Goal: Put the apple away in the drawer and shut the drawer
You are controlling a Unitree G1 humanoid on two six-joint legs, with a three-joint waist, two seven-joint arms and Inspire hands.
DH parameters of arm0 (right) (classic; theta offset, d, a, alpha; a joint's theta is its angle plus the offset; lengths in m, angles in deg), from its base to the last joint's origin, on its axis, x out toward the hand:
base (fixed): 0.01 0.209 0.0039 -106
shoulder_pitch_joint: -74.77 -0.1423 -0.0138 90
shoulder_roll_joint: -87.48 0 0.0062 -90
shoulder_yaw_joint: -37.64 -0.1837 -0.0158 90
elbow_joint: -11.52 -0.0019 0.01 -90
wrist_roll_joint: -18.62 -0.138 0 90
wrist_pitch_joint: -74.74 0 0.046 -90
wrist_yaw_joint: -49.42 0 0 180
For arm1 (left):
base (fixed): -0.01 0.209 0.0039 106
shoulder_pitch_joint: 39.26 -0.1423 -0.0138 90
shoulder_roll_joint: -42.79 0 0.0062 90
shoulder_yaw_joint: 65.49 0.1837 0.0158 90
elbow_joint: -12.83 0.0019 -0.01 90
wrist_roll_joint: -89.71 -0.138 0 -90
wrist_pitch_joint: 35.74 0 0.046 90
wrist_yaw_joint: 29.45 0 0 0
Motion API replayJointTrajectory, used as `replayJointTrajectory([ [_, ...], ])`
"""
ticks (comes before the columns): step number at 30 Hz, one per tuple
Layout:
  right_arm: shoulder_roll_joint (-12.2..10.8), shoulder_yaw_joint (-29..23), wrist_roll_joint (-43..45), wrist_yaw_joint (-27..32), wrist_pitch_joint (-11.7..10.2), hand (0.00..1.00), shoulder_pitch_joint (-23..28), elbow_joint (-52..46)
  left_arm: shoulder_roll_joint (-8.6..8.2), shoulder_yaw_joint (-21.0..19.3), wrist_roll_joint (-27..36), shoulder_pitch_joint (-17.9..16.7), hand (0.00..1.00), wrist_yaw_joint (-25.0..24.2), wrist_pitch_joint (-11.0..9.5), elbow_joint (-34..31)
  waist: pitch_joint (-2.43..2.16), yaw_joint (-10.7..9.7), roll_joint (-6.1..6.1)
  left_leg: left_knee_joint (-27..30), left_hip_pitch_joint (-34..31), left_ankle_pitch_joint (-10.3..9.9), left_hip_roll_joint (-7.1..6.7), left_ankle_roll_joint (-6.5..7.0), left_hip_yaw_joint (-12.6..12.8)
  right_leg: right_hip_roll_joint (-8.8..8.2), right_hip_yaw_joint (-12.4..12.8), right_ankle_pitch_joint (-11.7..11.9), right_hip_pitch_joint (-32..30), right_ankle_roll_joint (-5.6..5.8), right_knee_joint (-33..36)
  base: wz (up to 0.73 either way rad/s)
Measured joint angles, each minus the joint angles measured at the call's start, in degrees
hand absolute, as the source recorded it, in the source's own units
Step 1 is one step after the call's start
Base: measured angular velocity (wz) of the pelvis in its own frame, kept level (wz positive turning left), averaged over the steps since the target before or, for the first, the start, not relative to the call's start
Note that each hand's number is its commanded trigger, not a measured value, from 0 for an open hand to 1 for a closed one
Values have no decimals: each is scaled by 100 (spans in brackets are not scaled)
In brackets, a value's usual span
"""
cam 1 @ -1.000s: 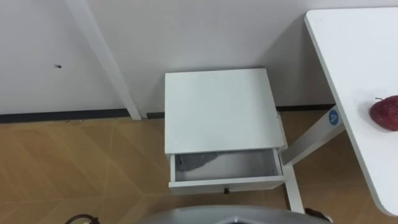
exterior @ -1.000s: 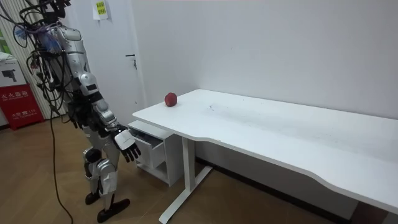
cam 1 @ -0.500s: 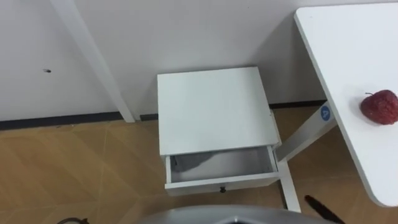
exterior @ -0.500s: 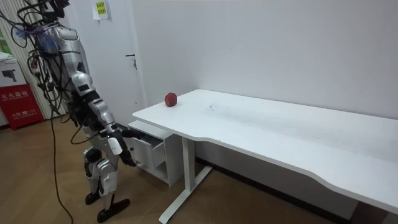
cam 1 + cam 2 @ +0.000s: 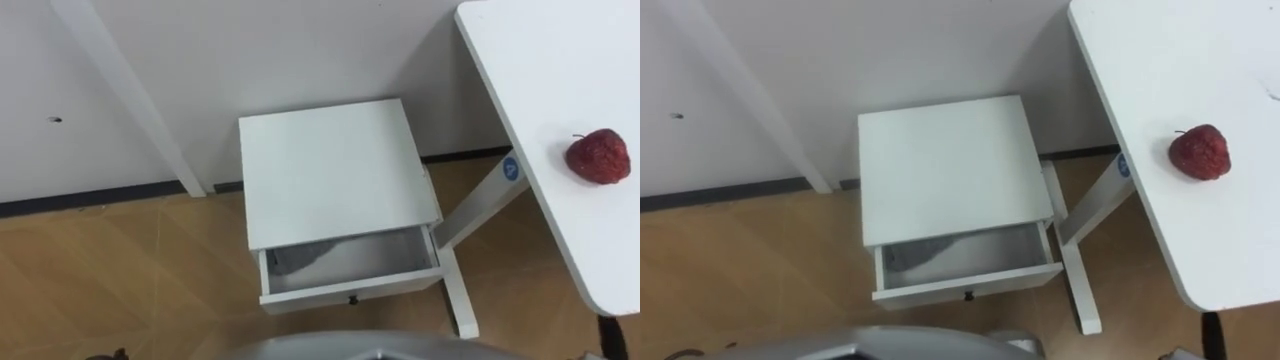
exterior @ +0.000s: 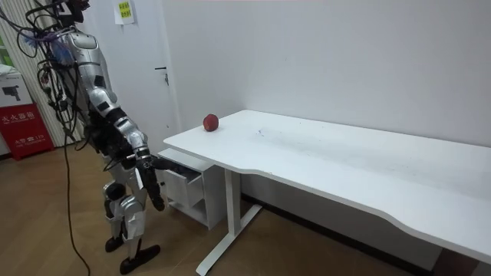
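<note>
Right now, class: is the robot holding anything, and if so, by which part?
Nothing is held. The apple lies untouched on the table; the right hand hangs empty, fingers straight, before the open drawer.

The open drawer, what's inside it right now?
The drawer shows a pale floor with a grey patch at its left end, shadow or cloth, unclear. Its back part is covered by the cabinet top. The apple sits on the table.

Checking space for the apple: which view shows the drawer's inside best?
The left eye view: it looks down into the open drawer, showing its floor and a grey patch at the left. The right eye view shows the same. The room view shows it from the side, its inside hidden.
</note>
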Motion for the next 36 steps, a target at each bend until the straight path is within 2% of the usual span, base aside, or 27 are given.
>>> replayJointTrajectory([
  [4,54,-83,-5,284,-107,0,-85,-581,14,-22,0,-36,0,0,-2,-267,25,-39,-81,-19,-42,-1,-2,0,8,-6,-10,-2,-30,1,-6,-1],
  [5,74,-120,-16,405,-145,0,-113,-786,17,-51,6,-45,0,-6,-4,-359,3,-57,-125,-19,-86,-1,-3,1,8,-7,-6,-2,-75,1,-3,0],
  [7,91,-248,-73,623,-178,0,-117,-1194,16,-86,12,-70,0,-12,-5,-504,16,-47,-149,-13,-119,1,3,2,57,-3,35,-1,-131,0,11,-9],
  [12,252,-252,59,1159,-436,0,-124,-2263,38,-111,-23,-99,0,-38,-21,-540,15,-53,-142,-14,-133,3,7,5,111,9,123,0,-188,1,68,-7],
  [18,417,-213,957,1702,-665,0,-232,-3376,38,-111,-48,-95,0,-49,-21,-540,23,13,-108,4,-134,2,14,4,101,12,95,2,-191,-1,78,0],
  [19,474,-114,1177,1788,-664,0,-232,-3455,39,-110,-58,-98,0,-49,-21,-539,24,39,-90,-2,-143,2,14,4,96,12,94,2,-202,-1,81,0],
  [25,492,262,2942,2019,-631,0,-214,-3991,48,10,-57,-115,0,-59,-13,-541,17,53,10,14,-232,4,14,2,69,12,72,4,-288,-2,98,1],
  [28,635,590,3794,2020,-581,0,-226,-4021,38,139,-81,-117,0,-103,-5,-540,11,81,28,10,-200,6,14,1,97,14,100,4,-282,-1,97,-5],
  [30,765,736,4368,1918,-519,0,-260,-4005,39,174,-131,-78,0,-152,-9,-540,15,129,10,11,-186,6,13,2,103,11,96,4,-269,-1,98,-2],
  [36,949,1126,4768,1517,-369,0,-283,-3941,41,174,-119,-110,0,-151,-4,-557,69,215,-93,41,-179,6,24,1,119,11,98,4,-275,-3,94,0],
])
